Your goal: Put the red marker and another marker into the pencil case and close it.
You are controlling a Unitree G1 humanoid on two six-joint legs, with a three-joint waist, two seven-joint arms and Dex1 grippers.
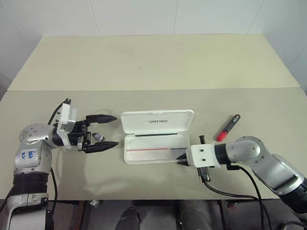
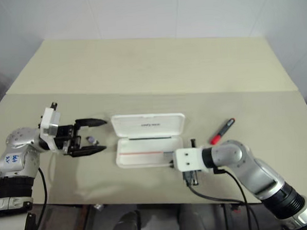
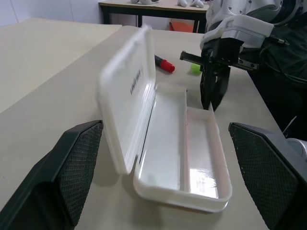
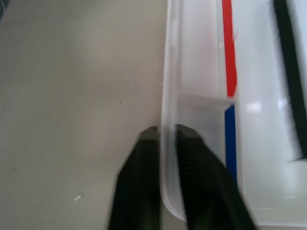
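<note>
Right end effector (image 1: 182,158) pinching pencil case (image 1: 156,148) rim, left end effector (image 1: 109,131) fingers apart, lid lettering unreadable.

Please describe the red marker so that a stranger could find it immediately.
On the beige table, look beside the open white pencil case, on the side of the right gripper. The red marker lies there alone: slim, half red, half black.

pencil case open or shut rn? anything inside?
Open. The pencil case has its lid raised behind the tray, and the tray looks empty; the red marker lies on the table beside it.
</note>
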